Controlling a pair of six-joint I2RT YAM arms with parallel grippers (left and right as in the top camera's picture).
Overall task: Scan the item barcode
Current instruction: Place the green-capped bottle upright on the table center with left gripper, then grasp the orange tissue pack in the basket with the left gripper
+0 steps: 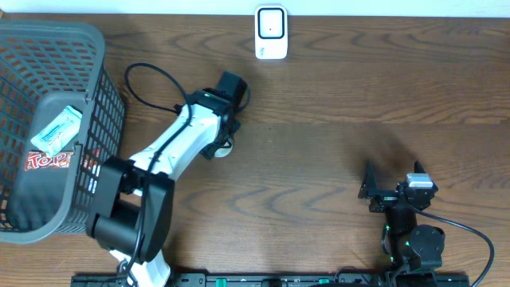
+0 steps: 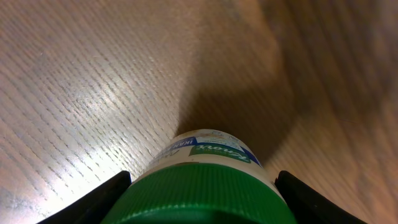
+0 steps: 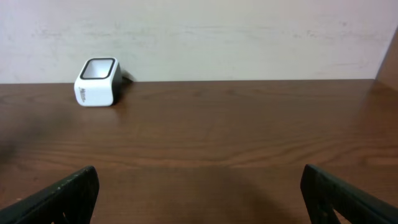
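Nearest to me, at the front edge of the brown wooden table point(image 1: 335, 119), the right gripper point(image 3: 199, 180) has its fingers spread wide with nothing between them. It faces the far wall. Farther in, left of centre, the left gripper point(image 2: 202, 180) pinches the white round bottle point(image 2: 205, 149). Its two black fingers point(image 2: 106, 199) press against either side of the green ribbed plastic cap point(image 2: 199, 193). From overhead the wrist hides most of the bottle, and I cannot tell whether it rests on the wood. At the left edge, a dark grey plastic mesh basket point(image 1: 103, 96) holds a pale teal packet point(image 1: 57, 131) and a red packet point(image 1: 48, 159). Farthest, against the wall, stands the white box-shaped barcode scanner point(image 1: 271, 32), well apart from the bottle.
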